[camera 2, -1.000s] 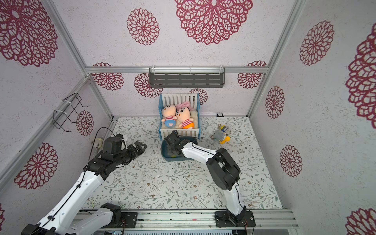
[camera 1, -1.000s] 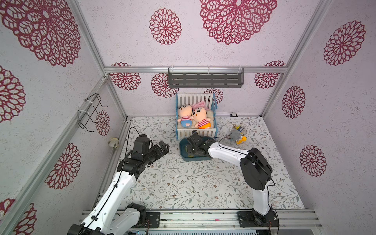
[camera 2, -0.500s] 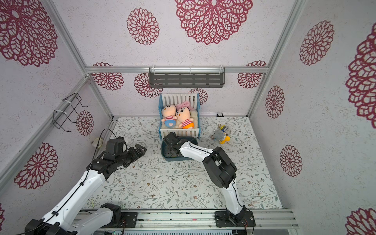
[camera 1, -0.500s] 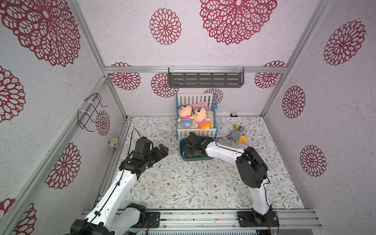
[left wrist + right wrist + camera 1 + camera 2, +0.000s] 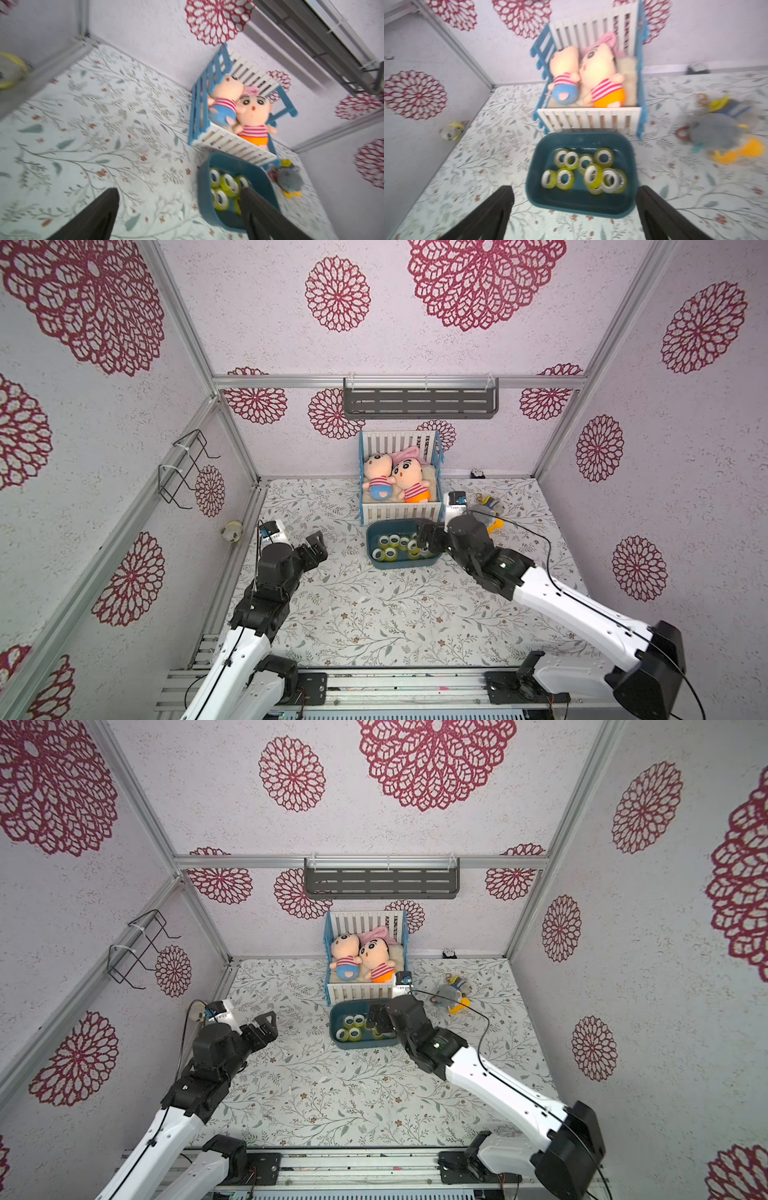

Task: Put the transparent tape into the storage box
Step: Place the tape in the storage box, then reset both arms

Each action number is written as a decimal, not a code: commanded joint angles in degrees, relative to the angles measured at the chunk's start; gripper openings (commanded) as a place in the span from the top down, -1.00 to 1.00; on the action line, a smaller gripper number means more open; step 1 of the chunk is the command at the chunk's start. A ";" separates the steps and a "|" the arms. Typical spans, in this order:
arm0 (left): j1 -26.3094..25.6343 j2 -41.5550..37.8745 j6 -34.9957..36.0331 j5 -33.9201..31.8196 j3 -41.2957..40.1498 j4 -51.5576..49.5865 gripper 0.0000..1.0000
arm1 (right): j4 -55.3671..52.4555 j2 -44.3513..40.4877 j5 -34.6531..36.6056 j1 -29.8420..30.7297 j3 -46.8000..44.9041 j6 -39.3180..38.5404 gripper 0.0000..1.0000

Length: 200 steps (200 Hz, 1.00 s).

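In storage box (image 5: 571, 204): apparently yellowish tape (image 5: 596, 184)

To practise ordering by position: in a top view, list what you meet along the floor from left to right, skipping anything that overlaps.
small yellow-and-white toy → left gripper → storage box → grey-and-orange plush toy

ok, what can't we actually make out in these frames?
- Tape rolls: exact count unclear; right wrist view blurred, rolls overlap.
- Storage box: its right part is covered by the right arm in both top views.
- Grey plush toy: smeared by blur; kind unclear.
- Small black item by the back wall: too small.
- Yellowish object: cut off by the left wrist view's edge.
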 commanded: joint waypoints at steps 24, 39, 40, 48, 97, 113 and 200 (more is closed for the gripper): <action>0.54 2.06 17.49 -21.62 -4.68 11.52 -0.95 | 9.85 -13.36 19.55 -3.51 -17.78 -11.45 -0.98; 1.36 4.19 21.26 -24.36 -6.96 16.94 -0.95 | 15.83 -16.94 23.61 -4.75 -23.87 -16.64 -0.98; 1.44 4.37 21.46 -24.38 -7.03 17.38 -0.95 | 16.33 -17.14 23.75 -4.89 -24.05 -16.92 -0.98; 2.29 5.85 22.60 -24.29 -8.15 20.11 -0.95 | 19.10 -18.42 24.43 -6.31 -26.97 -18.44 -0.98; 6.60 13.78 25.36 -20.25 -18.37 42.83 -0.95 | 34.92 -20.34 22.63 -16.91 -37.59 -20.40 -0.98; 7.94 16.29 25.49 -17.70 -20.96 50.09 -0.95 | 44.30 -20.24 16.15 -20.89 -42.25 -22.47 -0.98; 13.17 37.10 30.08 -10.43 -18.66 71.55 -0.95 | 70.80 -12.60 4.37 -30.49 -54.29 -21.41 -0.98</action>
